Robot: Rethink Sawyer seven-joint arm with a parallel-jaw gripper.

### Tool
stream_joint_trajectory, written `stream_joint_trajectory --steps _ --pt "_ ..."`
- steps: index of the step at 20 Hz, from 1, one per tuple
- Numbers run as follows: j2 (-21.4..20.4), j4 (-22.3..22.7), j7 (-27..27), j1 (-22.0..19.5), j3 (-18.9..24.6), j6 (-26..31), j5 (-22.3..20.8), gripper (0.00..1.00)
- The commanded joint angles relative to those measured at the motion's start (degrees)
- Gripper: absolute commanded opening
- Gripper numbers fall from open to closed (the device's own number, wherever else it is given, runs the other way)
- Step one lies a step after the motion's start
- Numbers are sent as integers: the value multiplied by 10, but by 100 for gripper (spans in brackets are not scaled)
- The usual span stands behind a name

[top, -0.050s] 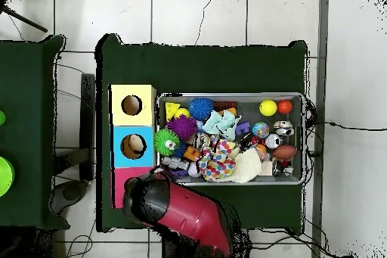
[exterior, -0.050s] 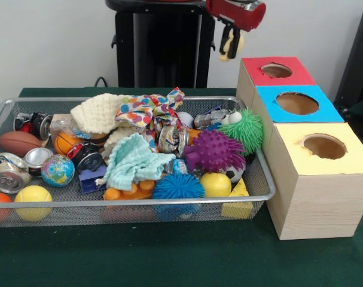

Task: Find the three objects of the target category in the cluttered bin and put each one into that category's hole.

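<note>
I read this as the drop step: my hand (exterior, -0.050s: 231,45) hangs above and just behind the red box (exterior, -0.050s: 275,72), clamped on a small pale yellow thing (exterior, -0.050s: 231,43) that shows between its black fingers. What the thing is I cannot tell. From overhead the arm (top, -0.050s: 181,213) covers part of the red box, so the hand is hidden there.

The red hole (exterior, -0.050s: 277,70) lies a little forward and to the side of the hand in the front view. My next move, as I judge it, is to bring the hand squarely over that hole, lower it close, and only then let go, since the hole is not much wider than the load and a drop from this height could bounce off the lid.

Beside the red box stand the blue box (exterior, -0.050s: 296,103) and the yellow box (exterior, -0.050s: 322,149), each with its own hole; the blue one seems to have something inside when seen from above.

The bin (exterior, -0.050s: 2,110) on the counter (exterior, -0.050s: 169,257) is crowded: a purple spiky ball (exterior, -0.050s: 212,150), a green one (exterior, -0.050s: 248,128), a blue one (exterior, -0.050s: 177,186), a yellow ball (exterior, -0.050s: 215,185), cloths, cans, a football (exterior, -0.050s: 18,142). The green ball presses against the bin wall next to the boxes, and the cloths cover much of the middle, so further searching will mean moving them.
</note>
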Motion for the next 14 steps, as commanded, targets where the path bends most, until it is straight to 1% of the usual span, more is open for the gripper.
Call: stream_joint_trajectory --steps 1,6,10,14 --pt "35 -39 210 27 11 58 48 0" --pt "66 -41 216 36 22 18 71 0" --pt "87 -36 208 26 41 -25 88 0" --pt "110 -39 215 27 53 -61 107 0"
